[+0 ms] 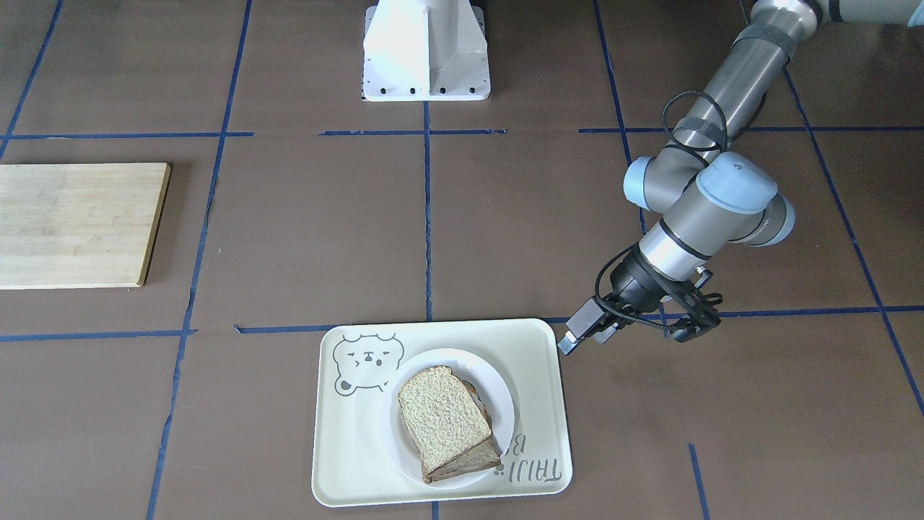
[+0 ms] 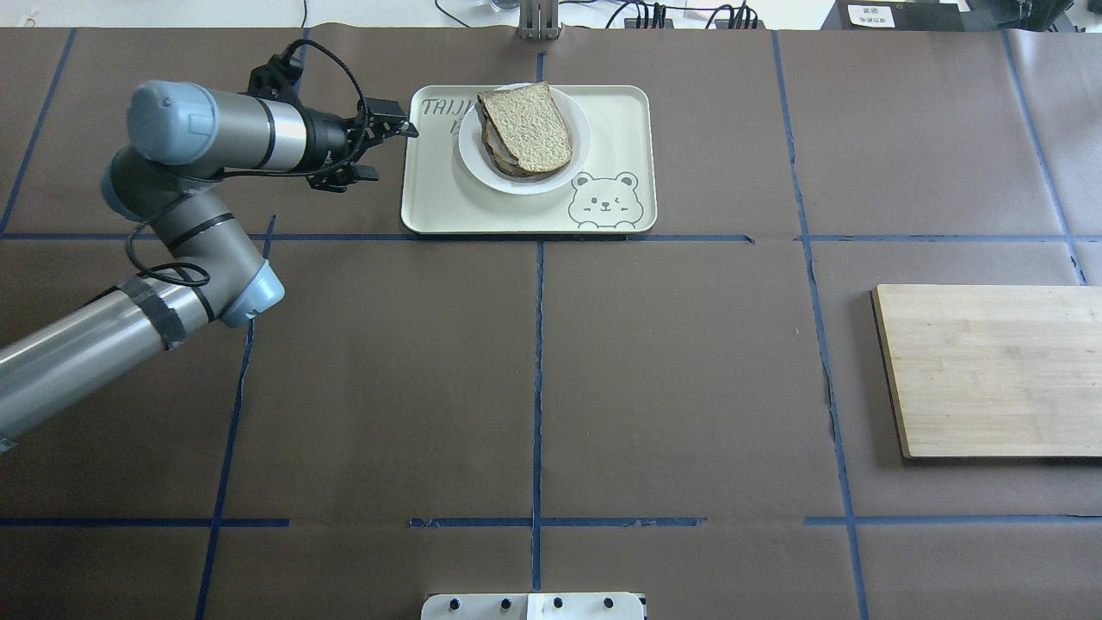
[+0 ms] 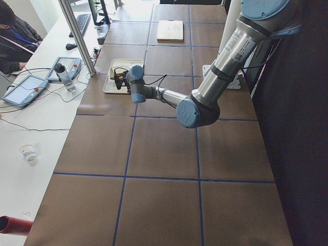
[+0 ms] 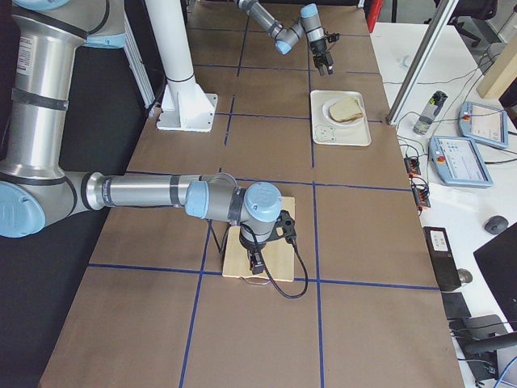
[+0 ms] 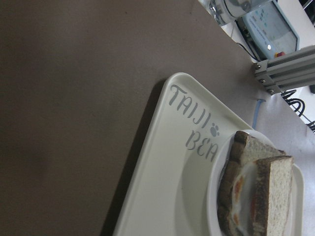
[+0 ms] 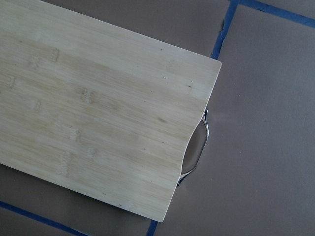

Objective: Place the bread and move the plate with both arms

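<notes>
The bread [image 1: 444, 419] lies on top of a darker toast with egg [image 5: 241, 196] on the white plate [image 1: 499, 393]. The plate stands on a cream bear tray [image 1: 346, 462]. Bread [image 2: 527, 125], plate [image 2: 469, 148] and tray [image 2: 620, 112] also show in the overhead view. My left gripper [image 2: 383, 142] hovers just beside the tray's short edge, open and empty, its jaws pointing at the tray; it also shows in the front view [image 1: 588, 318]. My right gripper [image 4: 257, 260] shows only in the right side view, above a wooden board; I cannot tell whether it is open.
A bamboo cutting board [image 2: 990, 370] with a metal handle [image 6: 197, 147] lies on the robot's right side, far from the tray. The white robot base [image 1: 426, 50] stands at the table's near edge. Operator desks with tablets lie beyond the tray's far side.
</notes>
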